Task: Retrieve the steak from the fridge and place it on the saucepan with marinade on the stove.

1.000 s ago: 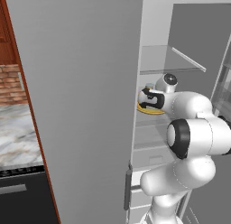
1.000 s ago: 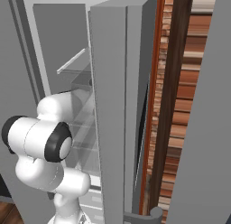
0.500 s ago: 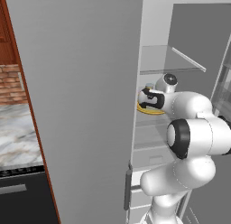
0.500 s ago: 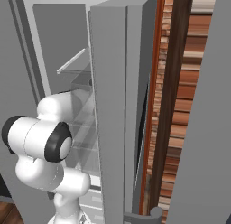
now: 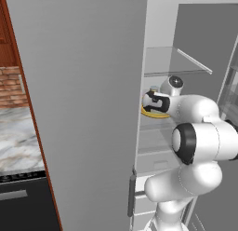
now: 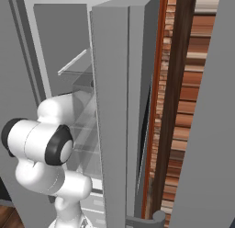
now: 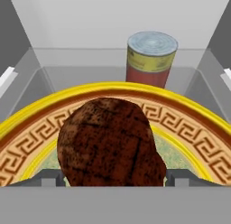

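No change from the earlier frames: arm and scene are stationary. In the hand view, the steak [image 7: 110,144] sits lower centre on the yellow plate [image 7: 189,123], its base cut off. The gripper [image 7: 110,178] is spread wide around it; contact cannot be determined. A can [image 7: 150,58] stands behind, inside the fridge [image 5: 88,109].

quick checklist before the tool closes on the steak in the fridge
1. Fridge door open, arm reaching onto the shelf: ok.
2. Steak centred ahead of the tool in the hand view: ok.
3. Tool open, one fingertip on each side of the steak: ok.
4. Steak lies on the yellow plate, nothing on top of it: ok.
5. Can stands behind the plate, apart from the steak: ok.
6. Fingertips low enough to grip the steak rather than the plate: cannot tell.
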Robot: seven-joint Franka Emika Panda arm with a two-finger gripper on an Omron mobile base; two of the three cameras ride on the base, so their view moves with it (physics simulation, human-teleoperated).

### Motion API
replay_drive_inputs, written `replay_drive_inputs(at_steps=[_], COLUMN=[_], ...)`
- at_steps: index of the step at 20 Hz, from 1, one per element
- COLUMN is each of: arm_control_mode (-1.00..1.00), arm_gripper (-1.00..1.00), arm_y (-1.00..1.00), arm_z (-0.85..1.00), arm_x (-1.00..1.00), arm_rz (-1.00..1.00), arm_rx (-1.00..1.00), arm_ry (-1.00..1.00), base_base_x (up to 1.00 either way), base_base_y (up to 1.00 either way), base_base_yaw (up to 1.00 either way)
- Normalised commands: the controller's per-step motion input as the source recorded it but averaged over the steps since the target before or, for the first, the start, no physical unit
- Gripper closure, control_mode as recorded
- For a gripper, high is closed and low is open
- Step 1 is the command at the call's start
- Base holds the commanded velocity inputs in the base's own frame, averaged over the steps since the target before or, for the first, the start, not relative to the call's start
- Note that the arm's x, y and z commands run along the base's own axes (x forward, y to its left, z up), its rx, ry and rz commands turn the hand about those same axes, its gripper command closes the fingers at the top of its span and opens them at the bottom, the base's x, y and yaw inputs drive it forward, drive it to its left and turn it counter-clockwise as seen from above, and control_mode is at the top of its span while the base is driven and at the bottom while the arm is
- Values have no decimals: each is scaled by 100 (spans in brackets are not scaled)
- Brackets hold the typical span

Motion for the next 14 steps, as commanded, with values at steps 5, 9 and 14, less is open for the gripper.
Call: replay_drive_inputs(at_steps=[5,9,14], arm_control_mode=[-100,-100,-100], arm_gripper=[100,100,100], arm_y=[0,0,0], arm_z=[-4,-10,-3], arm_x=[-16,-20,-14], arm_rz=[0,0,0], arm_rx=[0,0,0], arm_ry=[-10,-16,-7], base_base_x=[0,0,0], base_base_y=[0,0,0], base_base_yaw=[0,0,0])
